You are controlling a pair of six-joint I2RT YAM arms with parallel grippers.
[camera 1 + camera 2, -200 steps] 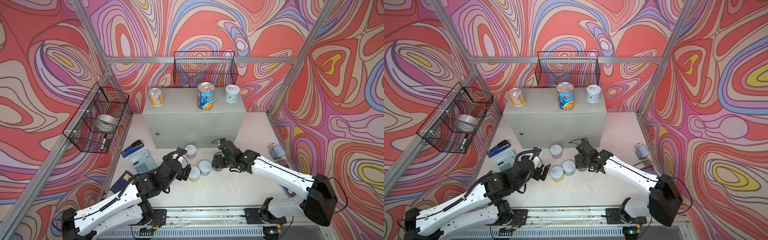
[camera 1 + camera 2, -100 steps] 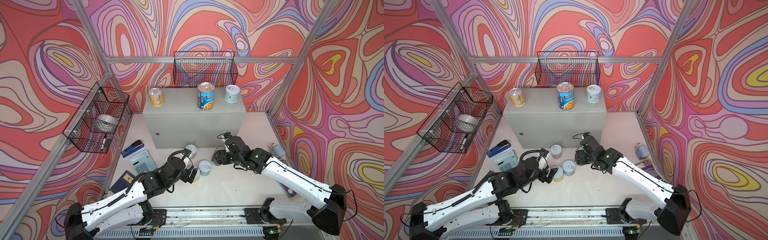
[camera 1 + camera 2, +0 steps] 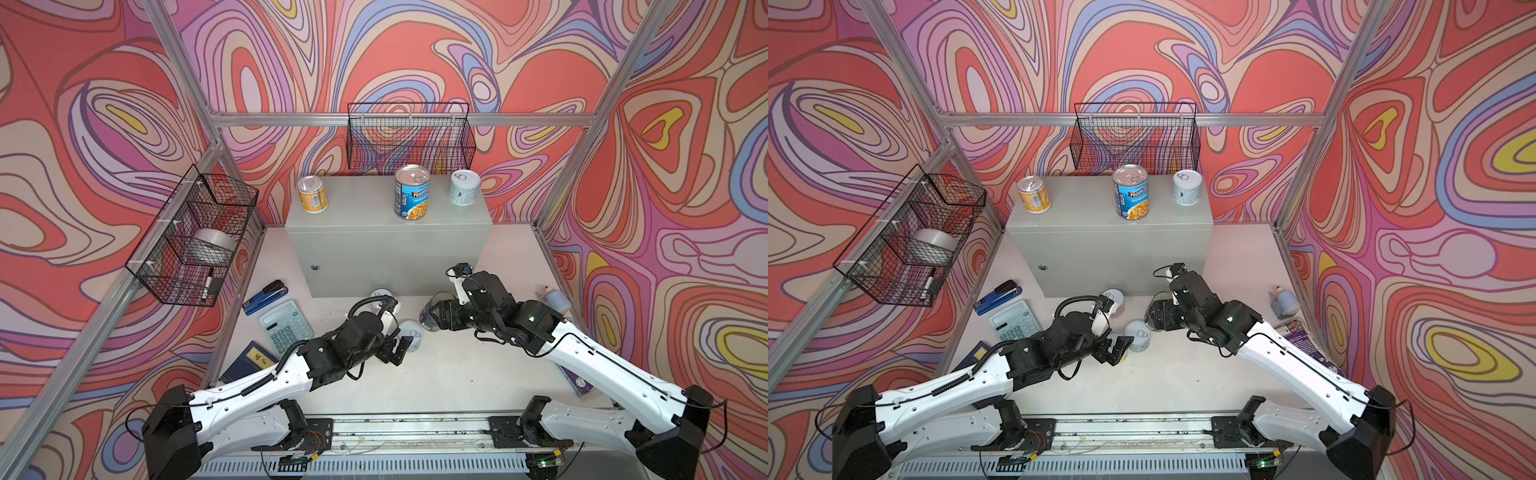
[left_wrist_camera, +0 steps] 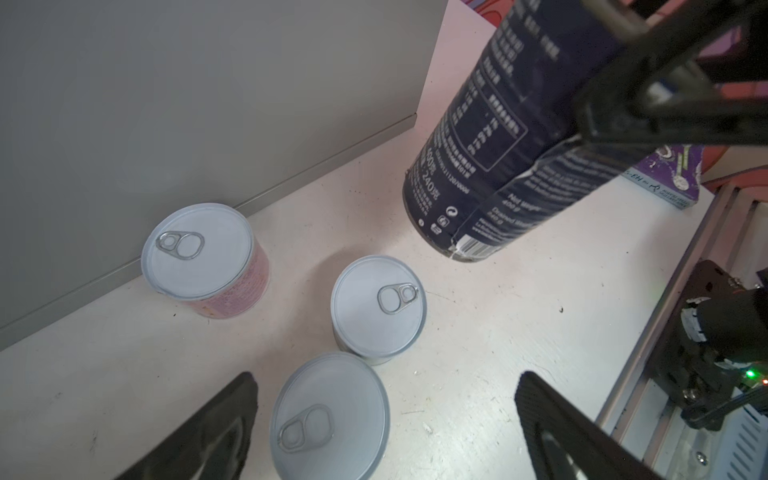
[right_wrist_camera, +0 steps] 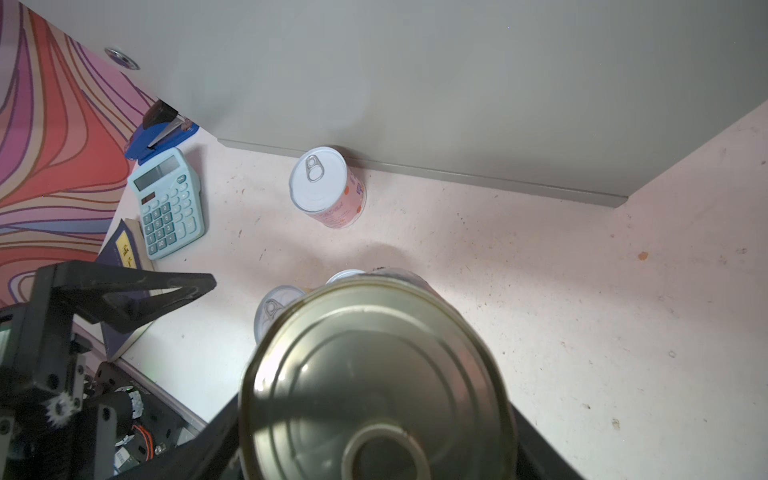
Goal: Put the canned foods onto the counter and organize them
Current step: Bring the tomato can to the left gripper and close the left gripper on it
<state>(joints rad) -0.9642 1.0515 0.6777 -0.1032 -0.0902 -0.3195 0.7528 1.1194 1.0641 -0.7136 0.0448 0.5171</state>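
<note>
Left wrist view: navy tin (image 4: 519,137) is pinched aloft, tilted, by the right gripper (image 3: 441,312), left gripper (image 4: 386,380) is spread over a short tin (image 4: 330,415); uprighting onto the counter (image 4: 208,104) is likely needed next.

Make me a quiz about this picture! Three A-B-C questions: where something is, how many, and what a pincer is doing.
1. Where is the pink can?
A. in a wire basket
B. on the white table, by the grey box's front
C. on the calculator

2. How many cans stand on top of the grey box?
A. one
B. five
C. three

3. The right pincer is:
A. shut on the dark navy can
B. open and empty
C. holding the stapler

Answers:
1 B, it stands on the table at the box's foot.
2 C, the orange-yellow can, Progresso can and pale blue can.
3 A, the can hangs tilted in its grip, off the table.
</note>
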